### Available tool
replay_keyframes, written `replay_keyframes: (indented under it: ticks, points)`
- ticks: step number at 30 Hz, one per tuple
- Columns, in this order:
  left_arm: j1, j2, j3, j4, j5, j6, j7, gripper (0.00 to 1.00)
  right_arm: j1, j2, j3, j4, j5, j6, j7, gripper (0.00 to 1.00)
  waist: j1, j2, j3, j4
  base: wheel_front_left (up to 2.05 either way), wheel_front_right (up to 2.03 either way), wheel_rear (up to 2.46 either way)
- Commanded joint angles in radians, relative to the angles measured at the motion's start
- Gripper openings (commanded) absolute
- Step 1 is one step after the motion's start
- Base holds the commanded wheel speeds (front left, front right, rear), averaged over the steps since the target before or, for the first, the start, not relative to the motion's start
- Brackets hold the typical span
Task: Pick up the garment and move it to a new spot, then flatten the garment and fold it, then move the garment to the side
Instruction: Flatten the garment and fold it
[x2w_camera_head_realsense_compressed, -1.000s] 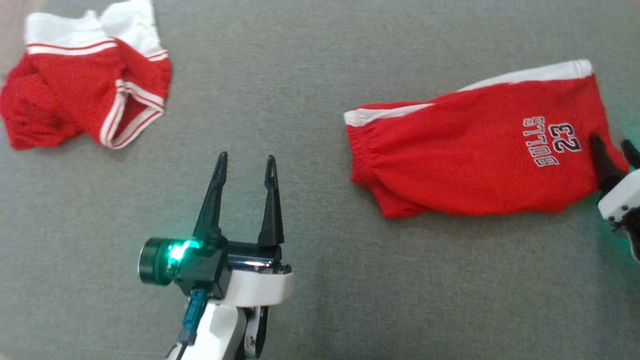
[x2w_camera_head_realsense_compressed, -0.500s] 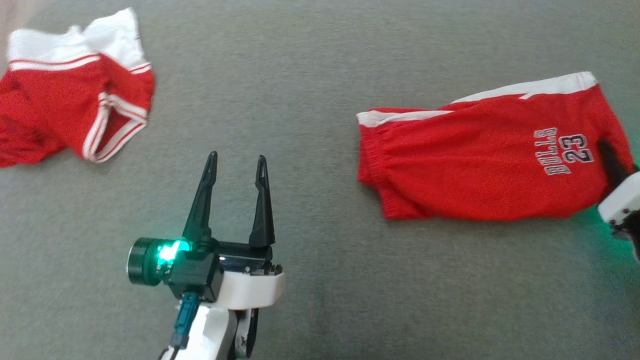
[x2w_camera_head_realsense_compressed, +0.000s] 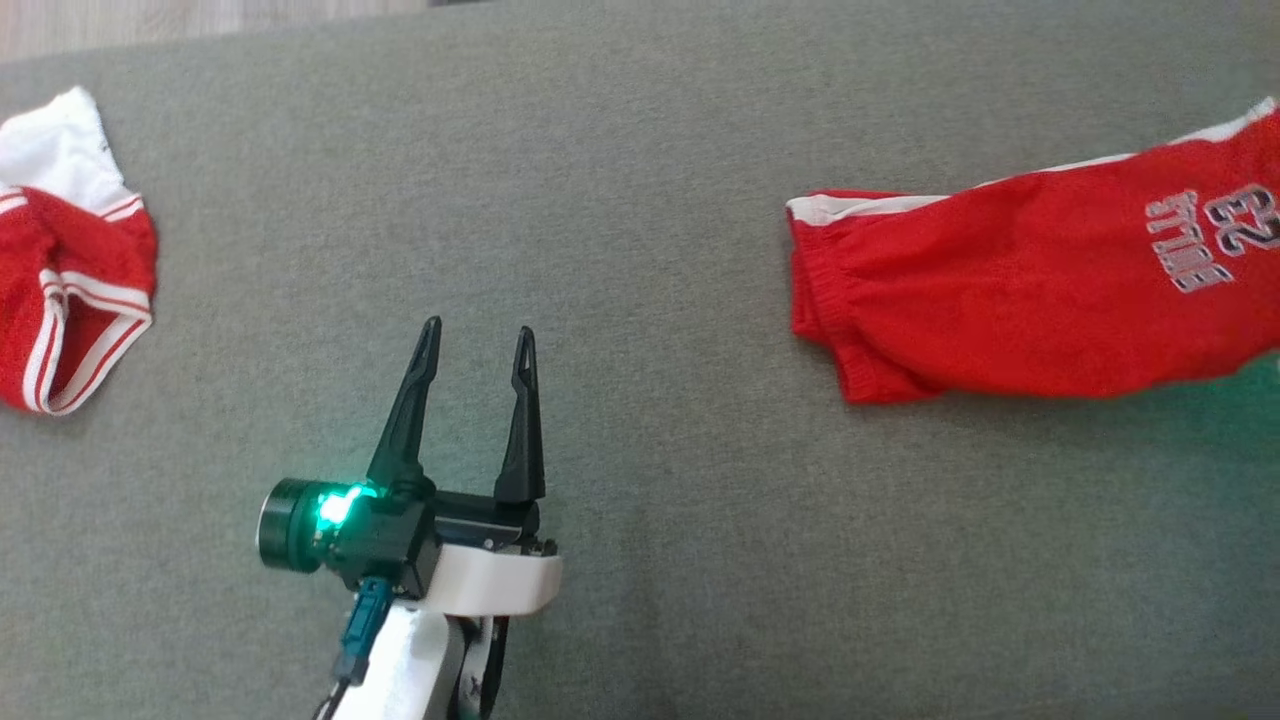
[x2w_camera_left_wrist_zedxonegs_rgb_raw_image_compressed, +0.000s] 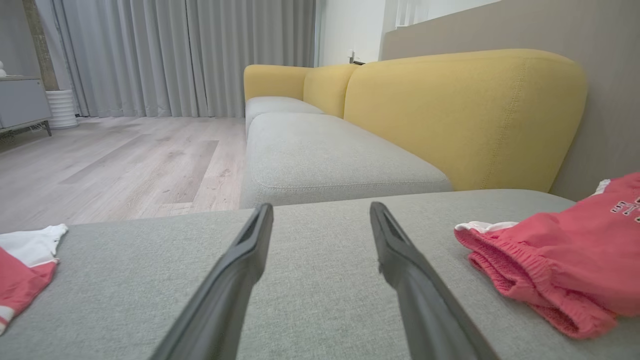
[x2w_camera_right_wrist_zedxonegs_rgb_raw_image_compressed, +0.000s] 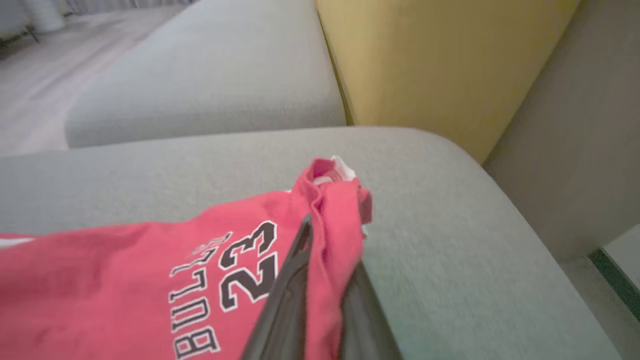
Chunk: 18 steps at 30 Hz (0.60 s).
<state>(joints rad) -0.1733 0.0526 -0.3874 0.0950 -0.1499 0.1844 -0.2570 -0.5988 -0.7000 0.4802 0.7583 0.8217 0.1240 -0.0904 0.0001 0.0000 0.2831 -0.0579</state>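
– Shorts first: where do they lie?
– The red shorts are on the grey cushion, far to the right in the head view and running off its right edge. The elastic waistband points toward the middle of the cushion. The white "BULLS 23" print sits near the other end.
– And the right gripper?
– In its own wrist view, the right gripper is clamped on the shorts. A fold of red cloth at the leg end, just past the print, is pinched between the two dark fingers. The cloth bunches up above their tips, with a scrap of white trim at the top. That bunched end stands up from the cushion; how much of the rest is raised I cannot tell.
– What about the left gripper?
– The left gripper is low and left of centre in the head view. Its jaws are spread wide with nothing between them, over bare cushion and well apart from the shorts.
– Anything else around?
– A second garment, red with white bands, lies crumpled at the cushion's left edge, well apart from both grippers. The left wrist view shows a yellow backrest beyond the cushion, a wooden floor and grey curtains.
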Motion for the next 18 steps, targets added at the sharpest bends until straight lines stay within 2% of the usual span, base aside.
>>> replay_keyframes:
  ticks: [1,8,15,16,17,18]
  points:
    - [-0.008,-0.002,0.028,-0.024,-0.008,-0.003,-0.005,1.0,-0.012,-0.012,-0.002,-0.049,-0.017,0.007,-0.031,0.0,-0.0001,0.0,-0.013,-0.008,0.0,0.0,0.0]
    - [0.02,-0.002,0.015,0.0,-0.039,-0.003,-0.005,1.0,-0.009,0.066,0.021,-0.28,-0.123,0.007,-0.041,0.0,-0.0001,0.0,-0.051,0.014,0.0,0.0,0.0]
    - [0.032,-0.002,-0.019,0.007,-0.074,0.005,-0.005,1.0,0.083,0.229,0.117,-0.475,-0.211,0.007,0.13,0.0,-0.0001,0.0,-0.079,0.084,0.0,0.0,0.0]
    - [0.031,-0.002,-0.024,0.006,-0.08,0.008,-0.005,1.0,0.106,0.251,0.13,-0.483,-0.218,0.007,0.156,0.05,-0.0001,0.0,-0.08,0.096,0.0,0.0,0.0]
    - [0.03,-0.002,-0.031,0.006,-0.085,0.009,-0.005,1.0,0.129,0.269,0.139,-0.49,-0.227,0.007,0.175,0.65,-0.0001,0.0,-0.081,0.109,0.0,0.0,0.0]
    - [0.028,-0.002,-0.043,0.006,-0.095,0.013,-0.005,1.0,0.173,0.3,0.134,-0.502,-0.244,0.007,0.183,1.0,-0.0001,0.0,-0.084,0.133,0.0,0.0,0.0]
